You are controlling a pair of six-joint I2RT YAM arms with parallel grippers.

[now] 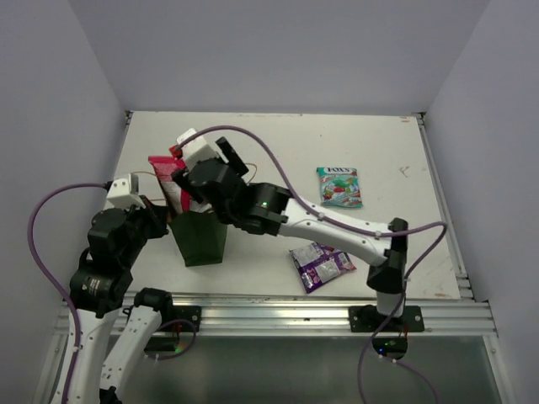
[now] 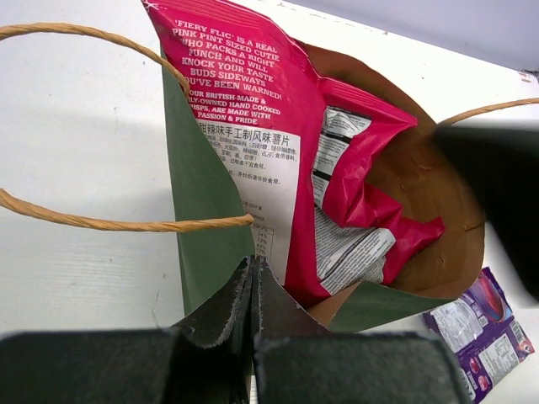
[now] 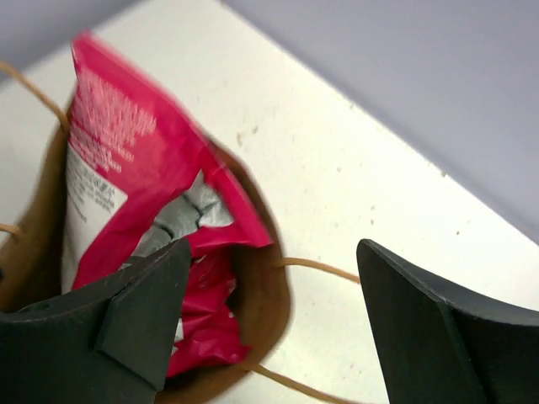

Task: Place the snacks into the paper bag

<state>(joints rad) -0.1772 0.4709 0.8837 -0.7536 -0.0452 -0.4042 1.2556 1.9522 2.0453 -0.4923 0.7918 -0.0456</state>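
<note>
While the left tool clamps the paper bag, the right tool gapes over red packets.

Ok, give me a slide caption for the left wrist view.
Left fingers pinch the green paper bag's rim; red packets stick out, purple packet lies outside.

1. Your green bag stands upright with its mouth open and brown inside.
2. You have two red packets in it: a tall one sticking out and a crumpled one sitting lower.
3. Your teal packet lies flat, well to the right.
4. Your purple packet lies flat on the near side, between bag and teal.
</note>
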